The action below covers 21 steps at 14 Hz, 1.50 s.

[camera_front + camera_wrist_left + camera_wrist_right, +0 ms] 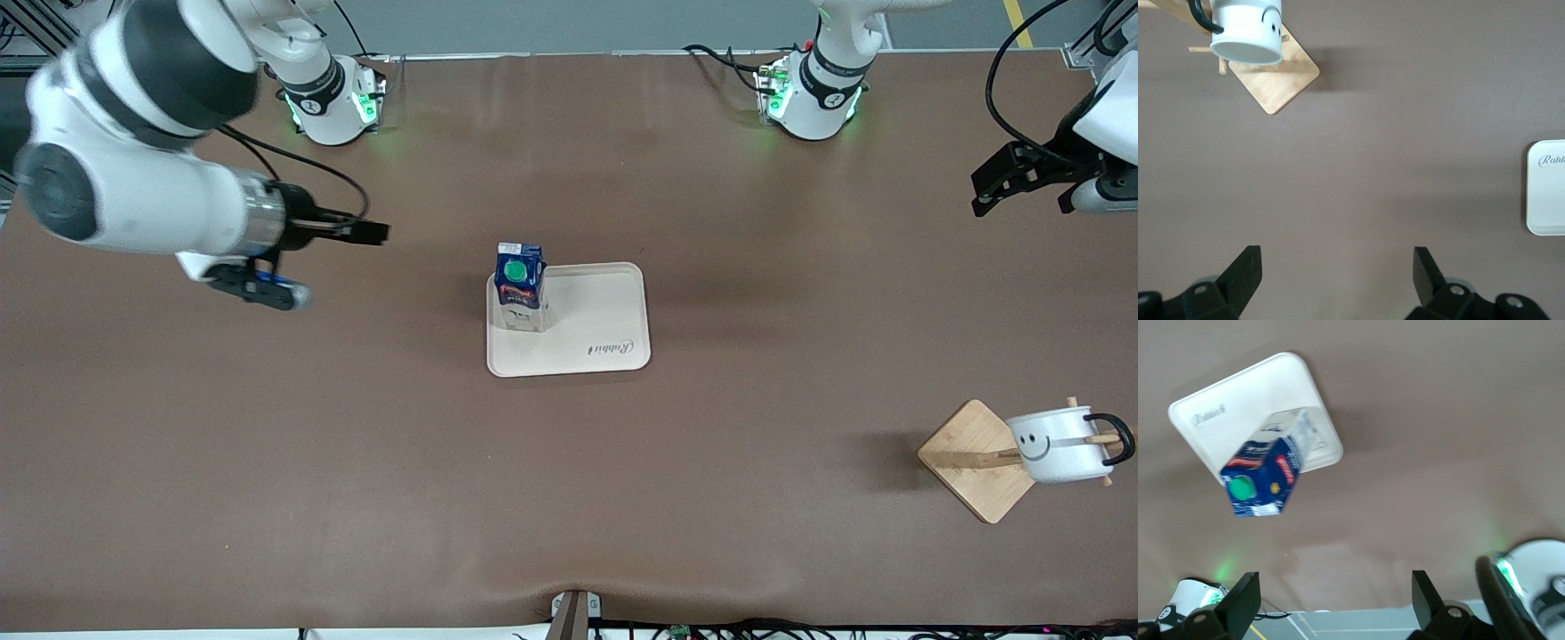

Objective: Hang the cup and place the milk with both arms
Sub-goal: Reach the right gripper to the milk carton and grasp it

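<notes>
The milk (519, 286), a dark blue carton with a green cap, stands upright on a corner of the cream tray (605, 342). The cup (1056, 444), white with a smiley face, hangs by its black handle on a peg of the wooden rack (969, 458). My right gripper (378, 233) is open and empty in the air over bare table toward the right arm's end. My left gripper (982, 194) is open and empty over the table's left arm end. The left wrist view shows the cup (1248, 30) and the left gripper (1338, 267). The right wrist view shows the milk (1261, 480) and the right gripper (1336, 593).
The rack's square wooden base (1281, 77) lies on the brown table near the front camera at the left arm's end. The tray's edge (1546, 190) shows in the left wrist view, and the tray (1225, 400) in the right wrist view. The green-lit arm bases (333, 102) stand along the table's edge.
</notes>
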Motion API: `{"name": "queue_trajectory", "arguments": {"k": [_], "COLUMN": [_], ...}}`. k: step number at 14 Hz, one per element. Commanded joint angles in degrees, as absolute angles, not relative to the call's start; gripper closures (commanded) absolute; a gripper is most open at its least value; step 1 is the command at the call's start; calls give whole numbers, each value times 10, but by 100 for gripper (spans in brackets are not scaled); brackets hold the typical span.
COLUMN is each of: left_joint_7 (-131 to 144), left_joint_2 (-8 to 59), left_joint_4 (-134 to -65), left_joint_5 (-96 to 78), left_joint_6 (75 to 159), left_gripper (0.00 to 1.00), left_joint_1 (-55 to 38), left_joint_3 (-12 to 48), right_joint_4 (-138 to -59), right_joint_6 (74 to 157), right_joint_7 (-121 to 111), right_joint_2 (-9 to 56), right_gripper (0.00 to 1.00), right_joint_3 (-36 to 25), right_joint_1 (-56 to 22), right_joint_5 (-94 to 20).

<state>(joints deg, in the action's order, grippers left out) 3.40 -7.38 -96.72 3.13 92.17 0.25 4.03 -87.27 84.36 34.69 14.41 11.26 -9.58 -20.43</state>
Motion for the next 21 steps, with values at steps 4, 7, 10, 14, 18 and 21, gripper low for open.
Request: {"name": "queue_trajectory", "arguments": {"k": [4,7,10,14,18,21], "left_joint_7": [26,25,26,23,34,32], "left_joint_2": [-66,-55,-61,-61,-61,-61], "left_joint_4": [-967,-960,-960,-957,-954,-953], "left_joint_5": [25,26,27,26,25,24], "left_joint_6": [946,951,945,938,924,914], "left_gripper": [0,0,0,0,0,0], "left_joint_1": [4,4,4,4,-1,0], "left_joint_3": [41,42,44,44,47,47], "right_joint_4": [-970,-986,-1003,-1004,-1004,-1011], "right_joint_6": [1052,1108,1134,1169,1206,1199], "right_joint_7": [345,361,366,384,416,420], "right_joint_2": [163,165,175,206,229,241], "right_gripper": [0,0,0,0,0,84], "right_joint_3": [163,184,186,186,186,186], "right_joint_1": [-126,-131,-165,-196,-220,-221], "right_joint_5": [-212,-209,-157,-149,-137,-72]}}
